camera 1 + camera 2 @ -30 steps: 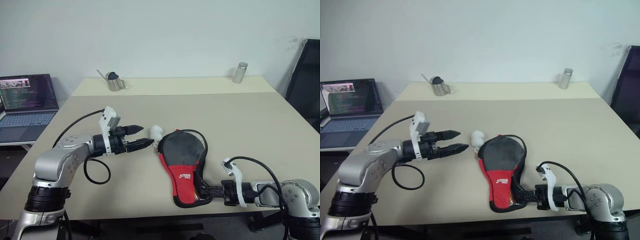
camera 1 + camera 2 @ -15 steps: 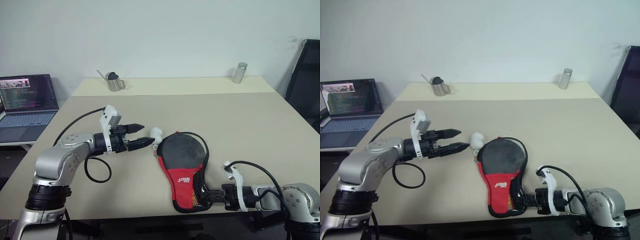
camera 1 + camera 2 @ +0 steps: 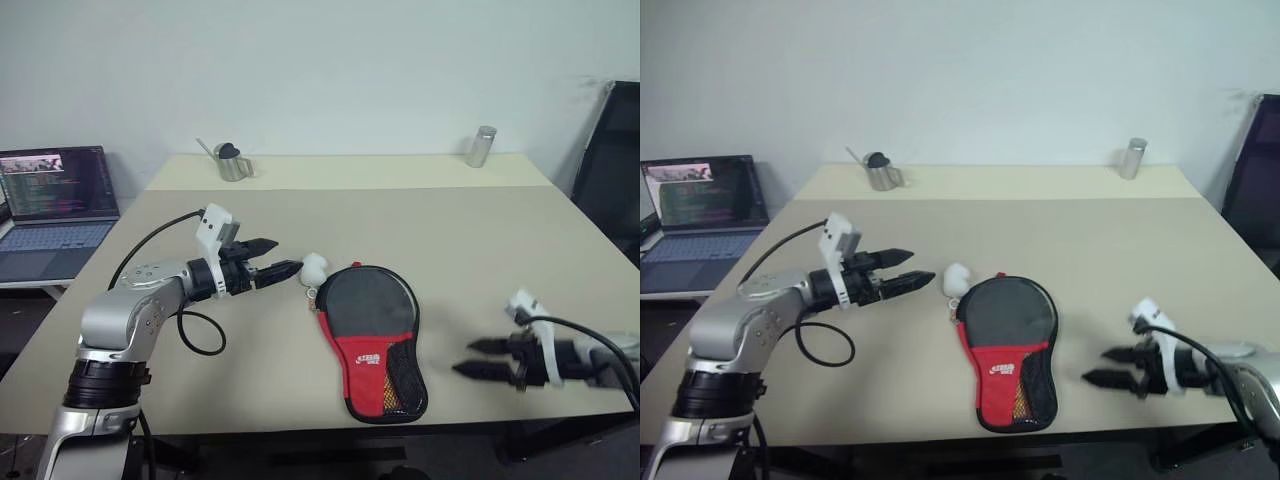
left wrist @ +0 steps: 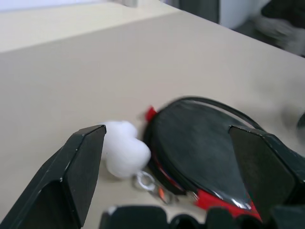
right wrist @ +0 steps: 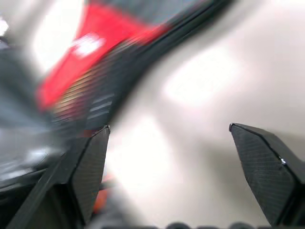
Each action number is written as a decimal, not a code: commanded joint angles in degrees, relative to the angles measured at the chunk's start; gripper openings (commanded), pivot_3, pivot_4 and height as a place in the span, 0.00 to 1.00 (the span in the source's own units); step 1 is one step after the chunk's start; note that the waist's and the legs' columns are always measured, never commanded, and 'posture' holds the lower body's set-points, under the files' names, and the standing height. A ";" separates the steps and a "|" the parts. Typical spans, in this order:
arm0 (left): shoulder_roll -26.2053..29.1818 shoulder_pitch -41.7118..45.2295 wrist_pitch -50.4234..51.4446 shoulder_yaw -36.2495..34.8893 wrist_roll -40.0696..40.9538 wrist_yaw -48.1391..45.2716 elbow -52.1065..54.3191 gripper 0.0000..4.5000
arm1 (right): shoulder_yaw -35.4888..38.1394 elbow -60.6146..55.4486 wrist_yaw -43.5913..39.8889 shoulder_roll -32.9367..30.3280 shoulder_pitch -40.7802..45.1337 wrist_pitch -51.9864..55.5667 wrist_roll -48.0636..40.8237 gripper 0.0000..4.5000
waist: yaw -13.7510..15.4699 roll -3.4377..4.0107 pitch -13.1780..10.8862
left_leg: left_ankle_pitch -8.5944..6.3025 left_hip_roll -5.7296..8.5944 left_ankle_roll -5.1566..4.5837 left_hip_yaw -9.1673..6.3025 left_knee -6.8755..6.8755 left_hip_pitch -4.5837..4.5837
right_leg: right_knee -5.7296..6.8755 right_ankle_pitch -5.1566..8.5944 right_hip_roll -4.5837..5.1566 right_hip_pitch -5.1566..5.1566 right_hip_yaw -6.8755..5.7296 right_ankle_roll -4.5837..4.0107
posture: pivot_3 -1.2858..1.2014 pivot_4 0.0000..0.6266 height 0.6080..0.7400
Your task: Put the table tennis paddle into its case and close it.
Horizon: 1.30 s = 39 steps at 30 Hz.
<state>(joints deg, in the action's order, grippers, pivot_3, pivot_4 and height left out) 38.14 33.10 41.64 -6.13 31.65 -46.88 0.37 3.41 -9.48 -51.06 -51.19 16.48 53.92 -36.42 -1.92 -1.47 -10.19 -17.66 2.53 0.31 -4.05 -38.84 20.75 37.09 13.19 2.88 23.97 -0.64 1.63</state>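
Head stereo pair: high, facing forward and down over the table; both eyes share case, ball, both arms. Left wrist view: close, low, along its fingers toward ball and case. Right wrist view: close, toward the case's red band.

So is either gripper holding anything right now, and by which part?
Nothing is held. The left gripper is open near the white ball; the right gripper is open, apart from the case.
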 commanded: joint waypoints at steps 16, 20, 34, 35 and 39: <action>-8.63 3.24 3.22 5.60 -6.46 8.80 -3.44 1.00 | -24.77 20.94 19.29 34.03 12.43 -25.81 30.62 0.99 | 1.76 -0.02 0.00 | 0.16 0.13 0.62 -0.23 0.00 0.54 | -0.03 -0.15 0.12 0.49 -0.04 -0.22 | 0.52 0.24 1.00; -10.88 4.06 3.46 6.09 -7.81 10.88 -5.55 1.00 | -26.79 25.60 19.15 35.52 12.36 -26.78 33.67 0.99 | 1.24 0.01 0.40 | 0.15 0.00 0.60 -0.19 0.08 -0.04 | 0.04 -0.14 -0.03 0.06 -0.02 -0.21 | 0.52 0.24 1.00; -14.20 6.54 3.99 5.89 -13.43 17.80 -12.99 1.00 | -25.80 25.89 17.66 36.33 11.22 -26.75 34.97 0.99 | 0.39 0.20 1.06 | 0.03 -0.07 0.40 -0.25 0.14 -0.91 | 0.02 -0.12 -0.15 -0.77 0.00 -0.20 | 0.52 0.24 1.00; -14.75 7.19 3.71 5.93 -14.13 18.90 -14.49 1.00 | -25.80 25.82 17.68 36.37 11.08 -26.69 34.99 0.99 | 0.42 0.19 1.09 | 0.03 -0.06 0.40 -0.27 0.14 -0.91 | 0.02 -0.12 -0.15 -0.77 -0.01 -0.20 | 0.52 0.24 1.00; -17.65 9.98 2.11 6.53 -15.71 20.76 -19.23 1.00 | -25.54 25.25 17.84 36.58 10.54 -25.89 34.82 0.99 | 0.46 0.18 1.15 | 0.03 -0.05 0.40 -0.28 0.14 -0.90 | 0.01 -0.12 -0.15 -0.77 -0.02 -0.19 | 0.52 0.24 1.00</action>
<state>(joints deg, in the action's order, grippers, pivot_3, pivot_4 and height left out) 20.88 41.26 45.52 0.49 16.47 -26.57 -19.04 -19.33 11.83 -32.68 -13.97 30.31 24.38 -4.52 -1.46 -1.29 -9.04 -17.63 2.48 0.72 -4.33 -38.70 19.85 37.09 13.07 2.73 23.19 -0.66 1.43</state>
